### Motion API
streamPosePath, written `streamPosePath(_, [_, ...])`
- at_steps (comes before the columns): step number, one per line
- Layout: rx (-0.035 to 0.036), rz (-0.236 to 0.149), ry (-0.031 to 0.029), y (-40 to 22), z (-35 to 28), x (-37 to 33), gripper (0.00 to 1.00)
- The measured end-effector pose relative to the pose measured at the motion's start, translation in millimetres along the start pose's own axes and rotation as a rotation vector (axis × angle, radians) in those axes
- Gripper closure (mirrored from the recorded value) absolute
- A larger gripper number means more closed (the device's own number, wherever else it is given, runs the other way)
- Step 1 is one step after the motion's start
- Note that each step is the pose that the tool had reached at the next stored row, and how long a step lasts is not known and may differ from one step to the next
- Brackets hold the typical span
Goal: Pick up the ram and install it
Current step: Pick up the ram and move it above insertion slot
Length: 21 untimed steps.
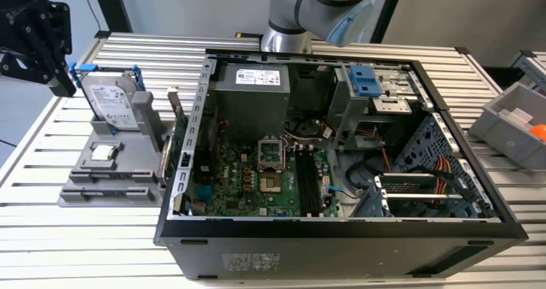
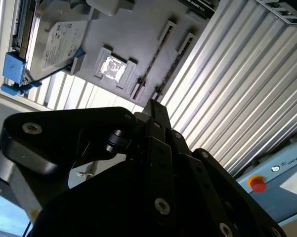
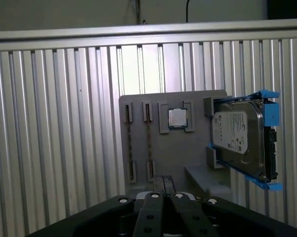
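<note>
The ram shows as two thin sticks on edge in the slots of a grey holder: one ram stick lies beside another. In the second wrist view they are dark lines. My black gripper hangs high above the slatted table, over the holder at the exterior view's left. Its fingers meet at a point with nothing between them, and the gripper sits over the holder's edge. The black motherboard slots lie inside the open computer case.
On the holder stand a silver hard drive in a blue-tabbed frame and a small square processor chip. A grey bin sits at the exterior view's right. The arm's base rises behind the case. A red button lies past the table's edge.
</note>
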<state>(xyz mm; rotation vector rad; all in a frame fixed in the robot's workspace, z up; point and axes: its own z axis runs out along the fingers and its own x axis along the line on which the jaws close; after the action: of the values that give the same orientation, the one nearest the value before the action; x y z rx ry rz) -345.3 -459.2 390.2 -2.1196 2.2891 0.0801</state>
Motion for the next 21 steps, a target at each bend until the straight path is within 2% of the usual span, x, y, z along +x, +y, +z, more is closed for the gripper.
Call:
streamPosePath(17, [-0.0009, -0.019, 0.0005, 0.0, 0.1, 0.0, 1.0])
streamPosePath(18, [-0.0009, -0.019, 0.0005, 0.0, 0.1, 0.0, 0.0])
streamPosePath(21, [-0.001, -0.02, 0.0005, 0.0, 0.1, 0.0, 0.0])
